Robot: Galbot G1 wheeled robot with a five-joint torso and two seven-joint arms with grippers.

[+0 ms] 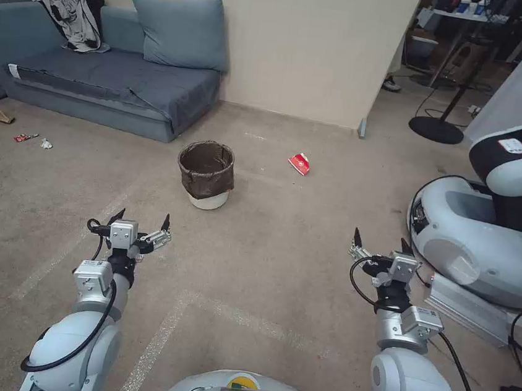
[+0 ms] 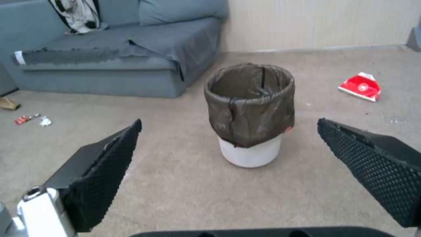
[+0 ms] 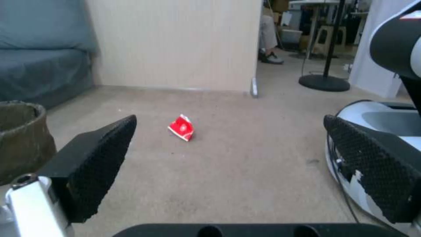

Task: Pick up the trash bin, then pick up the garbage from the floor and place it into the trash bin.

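The trash bin [image 1: 206, 175] stood upright on the carpet just above the middle of the head view, well ahead of both arms and untouched, its dark bag folded over the rim and the white base showing below. It sat apart from the grey sofa [image 1: 109, 74] in the upper left, so there was open floor around it, which would seem to leave room for an approach from the front.

The left gripper [image 1: 142, 223] hovered in the lower left of the head view with its fingers [image 2: 103, 171] spread wide and empty. In the left wrist view the bin [image 2: 250, 113] fell squarely between the two fingers, which suggests the arm was lined up on it for the first pick, though still some way short.

The right gripper [image 1: 380, 244] hung in the lower right, its fingers [image 3: 94, 164] likewise wide apart and holding nothing. Its wrist view looked toward the red-and-white carton [image 3: 181, 127], which lay on the floor to the right of the bin [image 1: 300, 163], probably the nearest piece of garbage.

More litter lay far off at the left edge near the sofa: a tan paper bag [image 1: 0, 115], a red wrapper [image 1: 25, 137] and a small white scrap [image 1: 46, 144]. A second robot's white base [image 1: 473, 243] stood close on the right, a thing to stay wide of.
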